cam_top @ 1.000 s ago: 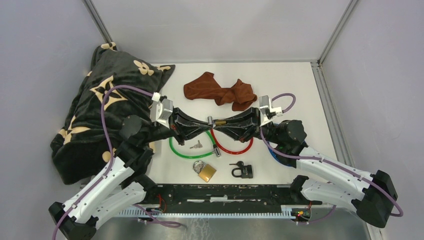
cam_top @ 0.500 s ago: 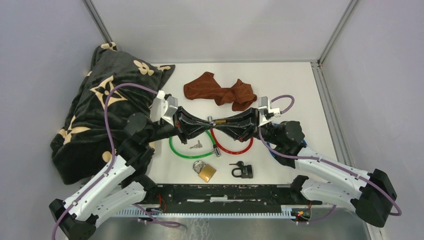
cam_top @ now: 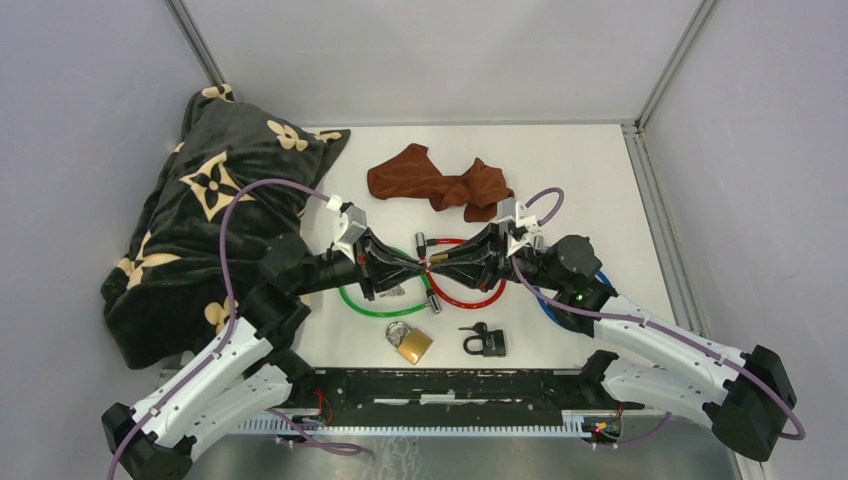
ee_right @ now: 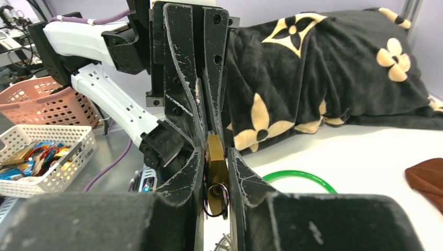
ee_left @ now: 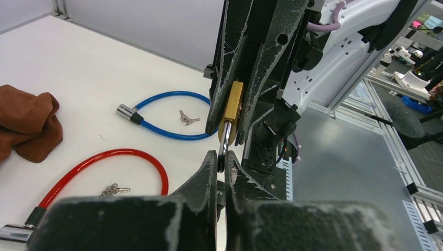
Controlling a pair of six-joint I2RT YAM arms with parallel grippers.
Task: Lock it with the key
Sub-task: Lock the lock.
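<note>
My two grippers meet tip to tip above the table's middle. Between the fingers of my right gripper sits a brass padlock, clamped by its flat sides. At the end of the padlock nearest the right wrist camera there is a dark key ring and what looks like the key's head. In the left wrist view the padlock points its silver shackle at my left gripper, which is shut on the shackle's tip. From above, the joined tips hang over the red cable lock.
A green cable lock, a blue cable lock and loose key sets lie around the grippers. A second brass padlock and a black padlock lie near the front edge. A brown cloth lies behind, a black patterned blanket at left.
Both grippers, still joined at the padlock, have come lower, and both wrists have turned. Neither grip has changed.
</note>
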